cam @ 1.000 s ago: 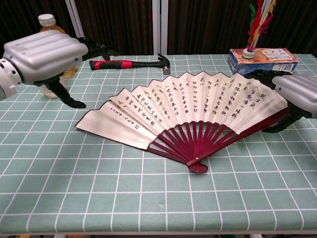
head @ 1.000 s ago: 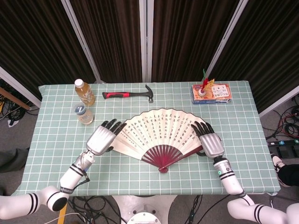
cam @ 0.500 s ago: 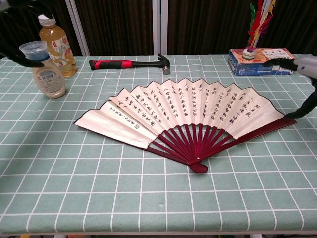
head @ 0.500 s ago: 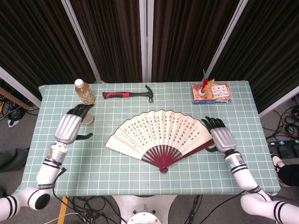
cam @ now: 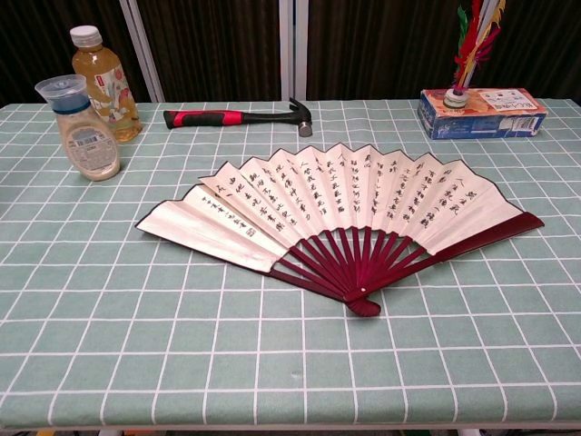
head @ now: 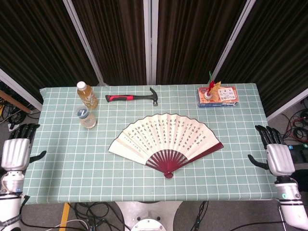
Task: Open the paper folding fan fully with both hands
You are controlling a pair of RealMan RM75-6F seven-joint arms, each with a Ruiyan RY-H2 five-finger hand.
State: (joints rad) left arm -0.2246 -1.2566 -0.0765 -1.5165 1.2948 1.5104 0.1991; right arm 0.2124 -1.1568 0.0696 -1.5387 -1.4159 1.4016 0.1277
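Observation:
The paper folding fan [head: 166,139] lies spread wide on the green checked tablecloth, cream leaf with black script, dark red ribs meeting at a pivot near the front. In the chest view the fan [cam: 336,204] fills the table's middle. My left hand [head: 17,150] hangs beyond the table's left edge, fingers apart, holding nothing. My right hand [head: 274,153] is off the right edge, fingers apart and empty. Neither hand touches the fan, and neither shows in the chest view.
A hammer [head: 132,97] with a red and black handle lies at the back. A tea bottle [head: 86,94] and a small jar [head: 86,118] stand at the back left. An orange box [head: 217,96] with a feathered shuttlecock sits at the back right.
Both hands have drawn away from the fan, outward past the table's left and right edges. The fan lies spread, its right side lower than before.

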